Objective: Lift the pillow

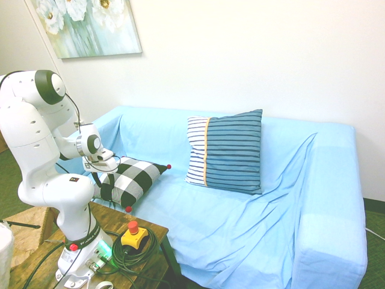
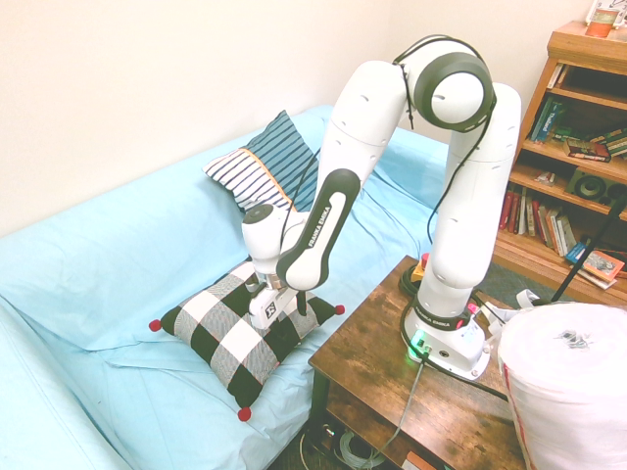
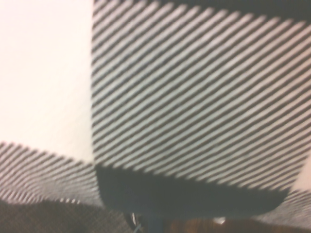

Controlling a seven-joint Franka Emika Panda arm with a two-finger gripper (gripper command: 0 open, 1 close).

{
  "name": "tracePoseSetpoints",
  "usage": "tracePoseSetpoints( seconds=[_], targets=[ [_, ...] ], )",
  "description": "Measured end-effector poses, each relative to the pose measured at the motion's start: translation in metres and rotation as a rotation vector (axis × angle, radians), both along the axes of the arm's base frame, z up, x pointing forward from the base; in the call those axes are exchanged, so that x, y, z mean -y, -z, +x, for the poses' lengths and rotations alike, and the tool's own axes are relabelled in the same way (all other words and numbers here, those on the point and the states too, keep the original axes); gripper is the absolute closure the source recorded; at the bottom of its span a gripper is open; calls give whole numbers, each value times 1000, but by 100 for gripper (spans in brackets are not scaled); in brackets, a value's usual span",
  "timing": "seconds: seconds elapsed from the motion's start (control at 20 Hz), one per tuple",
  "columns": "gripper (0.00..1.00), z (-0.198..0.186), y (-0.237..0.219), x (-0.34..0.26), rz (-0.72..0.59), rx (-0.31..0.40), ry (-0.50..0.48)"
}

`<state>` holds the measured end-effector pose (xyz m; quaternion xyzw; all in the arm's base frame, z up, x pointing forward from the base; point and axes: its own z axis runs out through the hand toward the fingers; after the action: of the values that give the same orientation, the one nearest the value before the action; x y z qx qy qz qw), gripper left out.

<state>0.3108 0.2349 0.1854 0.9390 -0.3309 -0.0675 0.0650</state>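
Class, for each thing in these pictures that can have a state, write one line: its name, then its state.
Checked pillow: lying on the sofa seat, not lifted
Gripper: open, down at the checked pillow
Striped pillow: propped up against the sofa back
Sofa: covered in wrinkled light blue cloth
Painting: hung on the wall
Bookcase: partly filled
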Motion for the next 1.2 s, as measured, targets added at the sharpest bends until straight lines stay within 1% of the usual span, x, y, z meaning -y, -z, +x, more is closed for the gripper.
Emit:
tracePoseSetpoints(
  seconds=[0.25,0.6,0.7,0.95,1.2],
  targets=[
    [0,-38,20,-9,-6,-36,12],
    [0,-67,50,-32,15,-18,24],
    [0,-70,57,-34,20,-2,26],
    [0,-54,79,-14,28,68,61],
    [0,-65,99,-14,20,76,73]
  ],
)
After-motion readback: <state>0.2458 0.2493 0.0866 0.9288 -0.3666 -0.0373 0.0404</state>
